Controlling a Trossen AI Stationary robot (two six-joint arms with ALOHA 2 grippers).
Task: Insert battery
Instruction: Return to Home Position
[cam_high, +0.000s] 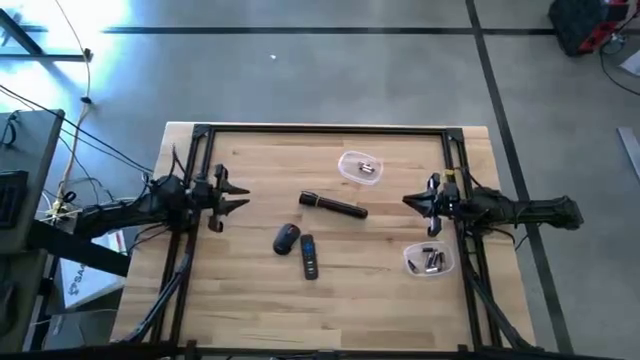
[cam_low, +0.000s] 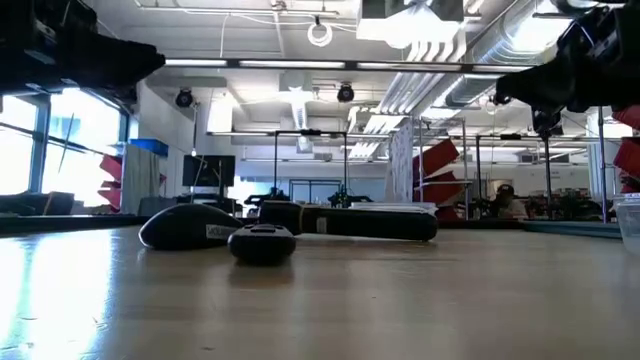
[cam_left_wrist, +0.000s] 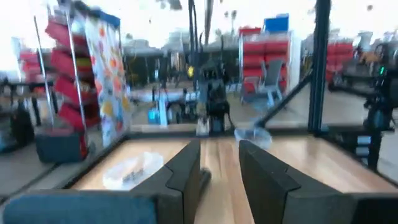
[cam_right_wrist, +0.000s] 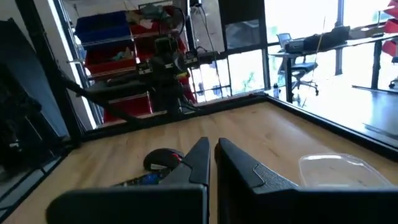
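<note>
A black flashlight (cam_high: 333, 206) lies on its side mid-table, with a dark mouse (cam_high: 286, 238) and a black remote (cam_high: 309, 256) resting flat nearer the front. In the low view the mouse (cam_low: 185, 226), the remote (cam_low: 262, 243) and the flashlight (cam_low: 350, 220) sit in a row. Batteries lie in a clear tub (cam_high: 429, 260) at the near right, and a second clear tub (cam_high: 360, 168) holds small metal pieces at the far side. My left gripper (cam_high: 238, 196) hovers open at the table's left. My right gripper (cam_high: 408, 203) hovers shut at the right. Neither touches anything.
A black frame (cam_high: 320, 128) runs along the table's far edge and down both sides beside the arms. Bare wood lies along the front of the table (cam_high: 320, 320). The far tub (cam_right_wrist: 336, 168) shows beside my right fingers, and the mouse (cam_right_wrist: 163, 158) lies ahead of them.
</note>
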